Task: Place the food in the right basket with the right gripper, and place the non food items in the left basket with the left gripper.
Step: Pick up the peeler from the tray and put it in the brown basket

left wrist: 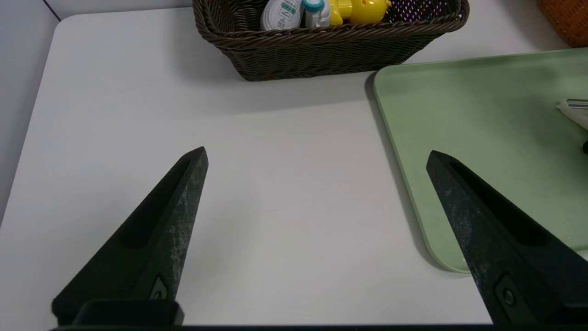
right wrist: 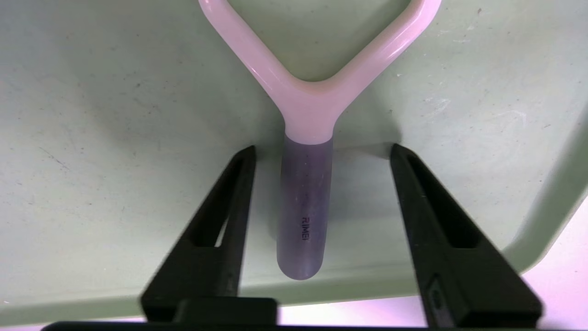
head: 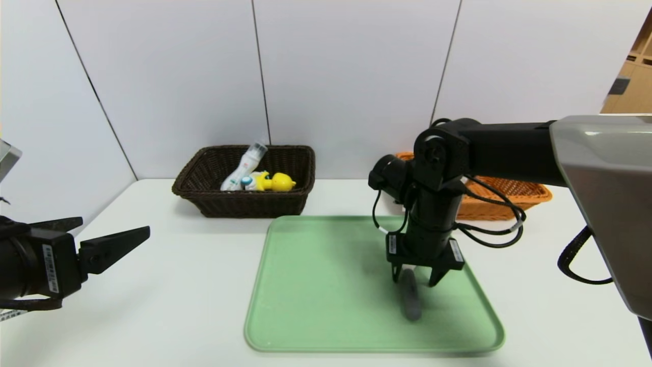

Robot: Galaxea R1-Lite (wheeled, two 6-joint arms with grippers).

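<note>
— Where is the peeler (right wrist: 304, 207), operator, and what does your right claw (head: 416, 278) have hold of?
— The grey-handled peeler lies on the green tray (head: 326, 306), toward its right side; your right claw straddles the handle, fingers partly open, a gap on either side, gripping nothing.
— And your left claw (left wrist: 317, 156)?
— Wide open and holding nothing above the white counter (head: 178, 285), left of the tray.
— What sits behind?
— Your dark brown basket (head: 254, 205), holding a yellow duck toy (head: 281, 182) and a clear bottle (head: 248, 164), stands beyond the tray. Your orange basket (head: 489, 208) is at right, partly hidden by the right arm (head: 509, 150).
</note>
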